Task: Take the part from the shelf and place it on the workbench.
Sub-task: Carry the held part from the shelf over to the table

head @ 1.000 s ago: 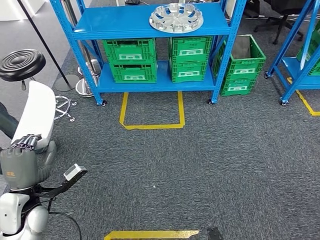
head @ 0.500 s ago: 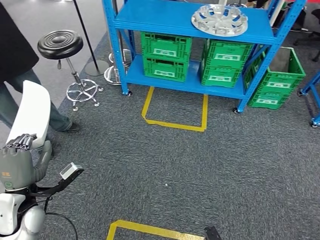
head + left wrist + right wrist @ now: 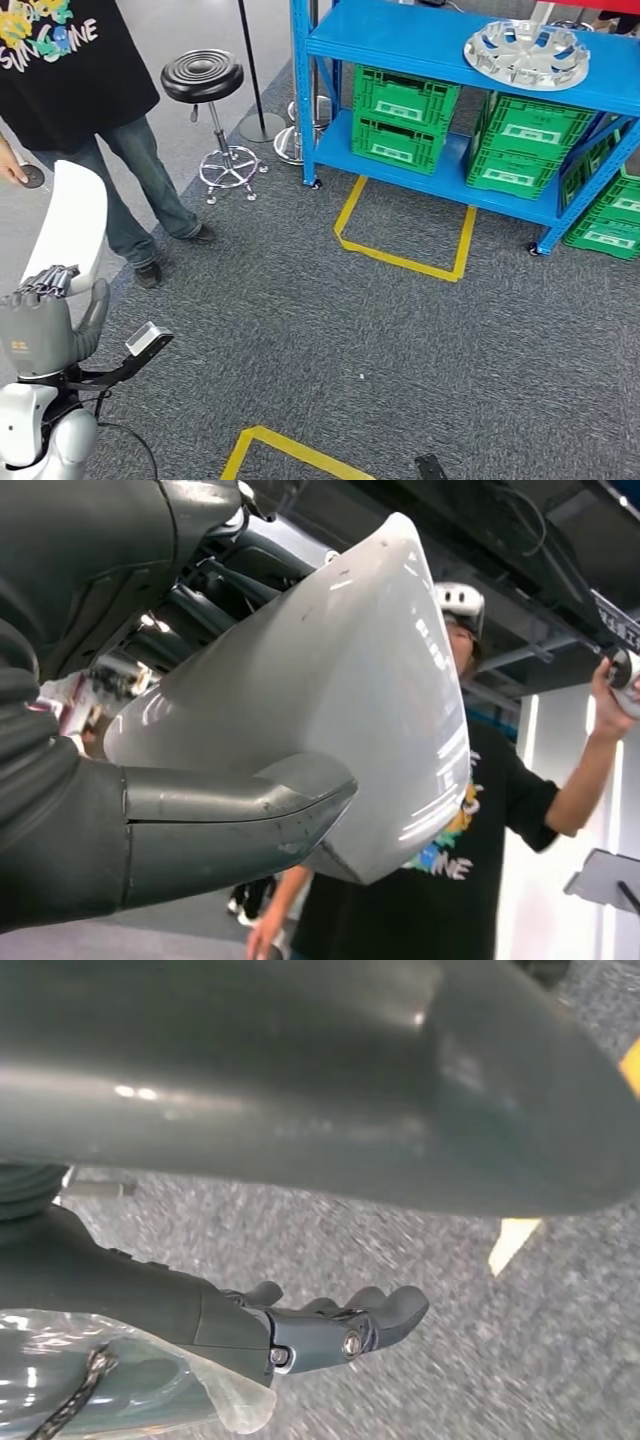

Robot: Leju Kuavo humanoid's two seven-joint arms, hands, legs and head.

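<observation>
A white curved part (image 3: pixel 70 225) stands upright at the lower left of the head view, and my left hand (image 3: pixel 39 325) grips its lower end. In the left wrist view the grey thumb (image 3: pixel 226 815) lies across the glossy part (image 3: pixel 347 690), with the darker fingers behind it. My right hand (image 3: pixel 317 1325) hangs above the grey carpet with its fingers slightly bent and nothing in them.
A person (image 3: pixel 83 80) in a black shirt stands close at the left, one hand holding a small dark disc. A black stool (image 3: pixel 204 78) is behind them. The blue shelf (image 3: pixel 407 38) with a silver hubcap (image 3: pixel 526 52) and green crates (image 3: pixel 404 112) stands at the upper right. Yellow floor tape (image 3: pixel 400 258) marks the carpet.
The camera has turned left: the shelf and stool slid right in the picture and the person came into view. My left hand keeps hold of the white part.
</observation>
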